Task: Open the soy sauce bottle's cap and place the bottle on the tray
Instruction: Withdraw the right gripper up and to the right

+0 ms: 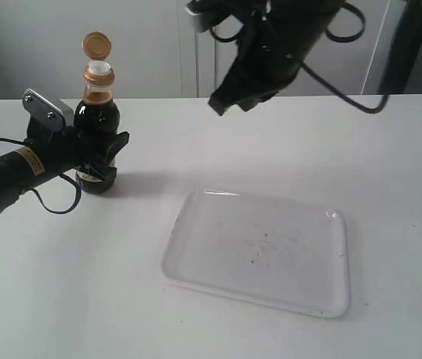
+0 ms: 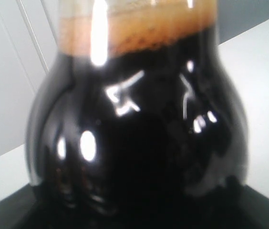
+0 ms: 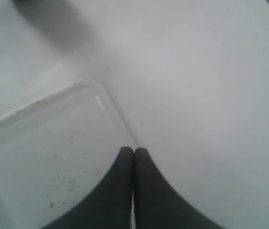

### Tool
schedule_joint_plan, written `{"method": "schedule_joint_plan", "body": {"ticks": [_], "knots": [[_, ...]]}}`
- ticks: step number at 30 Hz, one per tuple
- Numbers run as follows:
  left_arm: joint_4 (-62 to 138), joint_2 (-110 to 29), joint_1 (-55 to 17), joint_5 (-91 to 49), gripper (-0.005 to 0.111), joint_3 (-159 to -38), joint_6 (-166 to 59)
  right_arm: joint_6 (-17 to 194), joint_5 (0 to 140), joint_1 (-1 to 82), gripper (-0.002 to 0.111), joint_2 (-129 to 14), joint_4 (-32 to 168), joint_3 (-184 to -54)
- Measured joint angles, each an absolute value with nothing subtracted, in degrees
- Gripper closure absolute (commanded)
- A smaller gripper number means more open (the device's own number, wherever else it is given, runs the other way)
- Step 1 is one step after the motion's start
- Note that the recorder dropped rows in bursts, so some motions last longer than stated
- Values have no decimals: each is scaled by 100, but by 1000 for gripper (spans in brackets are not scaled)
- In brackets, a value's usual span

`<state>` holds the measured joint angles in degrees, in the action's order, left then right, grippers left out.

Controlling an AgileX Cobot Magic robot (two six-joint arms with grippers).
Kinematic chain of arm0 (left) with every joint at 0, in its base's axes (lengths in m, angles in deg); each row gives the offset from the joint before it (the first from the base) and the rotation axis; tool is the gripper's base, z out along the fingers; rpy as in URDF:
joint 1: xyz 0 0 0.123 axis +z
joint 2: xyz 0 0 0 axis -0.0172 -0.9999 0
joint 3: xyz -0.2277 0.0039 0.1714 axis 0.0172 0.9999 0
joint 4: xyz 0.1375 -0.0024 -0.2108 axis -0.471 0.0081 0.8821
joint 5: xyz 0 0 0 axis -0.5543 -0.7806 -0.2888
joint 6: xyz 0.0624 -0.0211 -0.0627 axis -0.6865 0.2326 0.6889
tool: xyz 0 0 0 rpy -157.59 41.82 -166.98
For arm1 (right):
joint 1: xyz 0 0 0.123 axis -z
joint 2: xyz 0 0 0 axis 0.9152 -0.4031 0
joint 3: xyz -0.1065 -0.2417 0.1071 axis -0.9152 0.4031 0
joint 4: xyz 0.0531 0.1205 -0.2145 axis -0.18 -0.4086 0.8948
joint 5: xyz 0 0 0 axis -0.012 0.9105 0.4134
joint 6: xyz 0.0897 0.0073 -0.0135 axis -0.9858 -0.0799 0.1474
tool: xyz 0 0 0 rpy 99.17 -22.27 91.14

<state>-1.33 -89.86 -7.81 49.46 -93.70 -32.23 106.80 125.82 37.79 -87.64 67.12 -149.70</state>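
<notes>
The soy sauce bottle (image 1: 97, 120) stands upright on the table at the left, its dark body filling the left wrist view (image 2: 134, 143). Its golden-orange cap (image 1: 96, 45) is flipped up and open above the white spout (image 1: 99, 67). My left gripper (image 1: 100, 163) is shut on the bottle's lower body. The white tray (image 1: 312, 295) lies flat to the right of the bottle, with small dark specks on it and nothing else. My right gripper (image 3: 133, 151) hangs high above the table behind the tray, fingers pressed together and holding nothing; it also shows in the exterior view (image 1: 222, 103).
White tabletop (image 1: 390, 149) runs all round the tray. A pale wall and cabinet doors stand behind the table. Black cables (image 1: 54, 202) loop from the left arm near the bottle.
</notes>
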Motion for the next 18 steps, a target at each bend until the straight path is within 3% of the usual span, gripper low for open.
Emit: {"method": "schedule_joint_plan", "body": {"ticks": [18], "knots": [[-91, -8913, -781, 4804, 107, -9370, -3095, 10540, 12101, 5082, 108, -7028, 6810, -12819]]}}
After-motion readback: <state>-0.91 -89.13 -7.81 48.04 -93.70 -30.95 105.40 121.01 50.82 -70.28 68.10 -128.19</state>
